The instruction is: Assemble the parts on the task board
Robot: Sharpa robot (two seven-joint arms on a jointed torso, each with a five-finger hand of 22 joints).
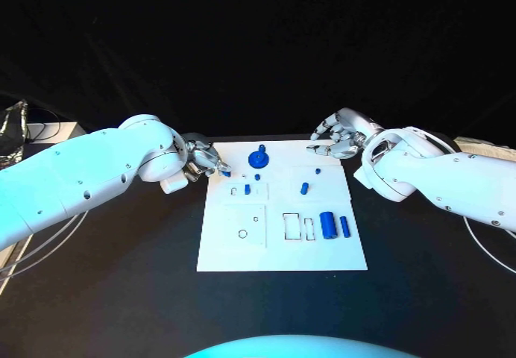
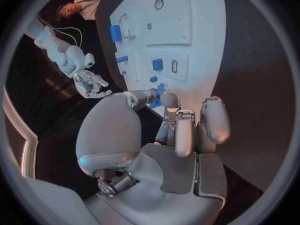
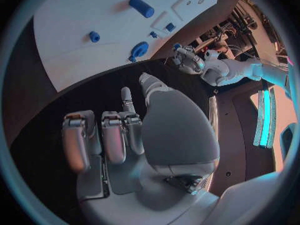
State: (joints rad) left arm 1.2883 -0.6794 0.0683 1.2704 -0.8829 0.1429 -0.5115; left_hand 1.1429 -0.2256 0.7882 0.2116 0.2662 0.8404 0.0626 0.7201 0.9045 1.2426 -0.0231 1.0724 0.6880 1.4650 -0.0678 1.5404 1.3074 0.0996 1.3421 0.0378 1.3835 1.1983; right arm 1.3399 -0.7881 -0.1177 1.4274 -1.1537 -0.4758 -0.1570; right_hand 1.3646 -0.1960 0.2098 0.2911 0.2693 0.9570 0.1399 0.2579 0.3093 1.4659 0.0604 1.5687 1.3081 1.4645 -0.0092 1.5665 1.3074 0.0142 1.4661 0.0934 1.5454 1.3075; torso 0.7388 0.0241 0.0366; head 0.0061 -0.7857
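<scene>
The white task board (image 1: 279, 250) lies mid-table. My left hand (image 1: 200, 159) hovers at the board's far left corner and pinches a small blue part (image 1: 226, 173) between thumb and a finger; the left wrist view shows the pinched part (image 2: 157, 96) just inside the board's (image 2: 194, 50) edge. My right hand (image 1: 338, 137) hangs by the far right corner, fingers curled in, nothing in it; in its wrist view the hand (image 3: 125, 130) is off the board (image 3: 87, 15). On the board sit a blue knob (image 1: 258, 158), a blue peg (image 1: 304, 187), a blue cylinder (image 1: 328, 224) and a thin blue bar (image 1: 345, 226).
A small blue square piece (image 1: 247, 189) stands by a slot on the board's left half. Outlined recesses (image 1: 292, 227) mark the near half of the board. Black table (image 1: 129, 283) surrounds the board on all sides. Cables (image 1: 21, 253) trail at the left edge.
</scene>
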